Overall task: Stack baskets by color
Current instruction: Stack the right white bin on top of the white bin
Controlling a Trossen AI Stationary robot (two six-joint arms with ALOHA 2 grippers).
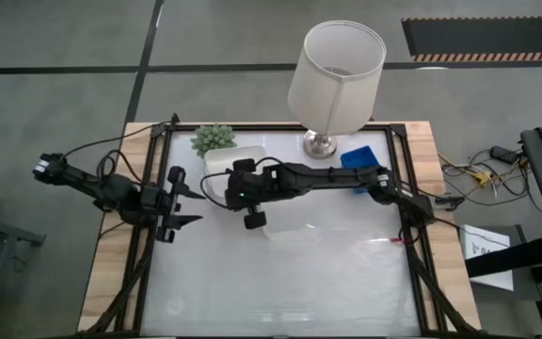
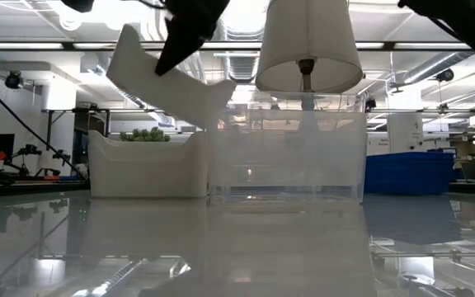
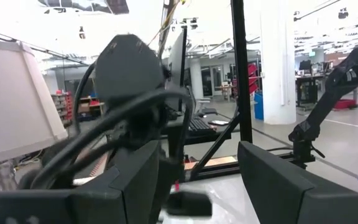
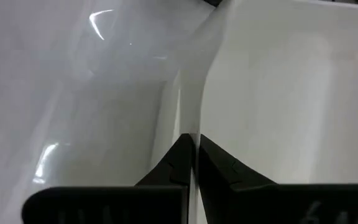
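Nearest item: clear basket [image 2: 287,148], standing on the table [image 1: 280,282] closest to the low camera, its walls see-through.
Held item: white basket [image 2: 167,70], lifted and tilted in the low view, hanging above and to the side of a second white basket [image 2: 147,169] that rests on the table.
Right gripper: right gripper [image 4: 193,152] is pinched tight on the thin wall of the lifted white basket; the wrist view shows both fingertips meeting across the rim.
Left gripper: left gripper [image 1: 179,200] waits near the table's left edge with its fingers part open and nothing between them.
Other baskets: blue basket [image 1: 358,158] sits at the far side, just beside the lamp [image 1: 335,80] base.
Step in hand: judged to be carrying one white basket toward its white mate for nesting.
Next move: calls for levelling the tilted basket, squaring its corners over the resting one, then lowering straight in before letting go.
Edges: resting white basket touches or nearly touches the clear basket's wall; which, cannot be told. Plant [image 1: 215,139] stands just behind it.
Open room: broad bare table toward the near side; far side is crowded by lamp and plant.
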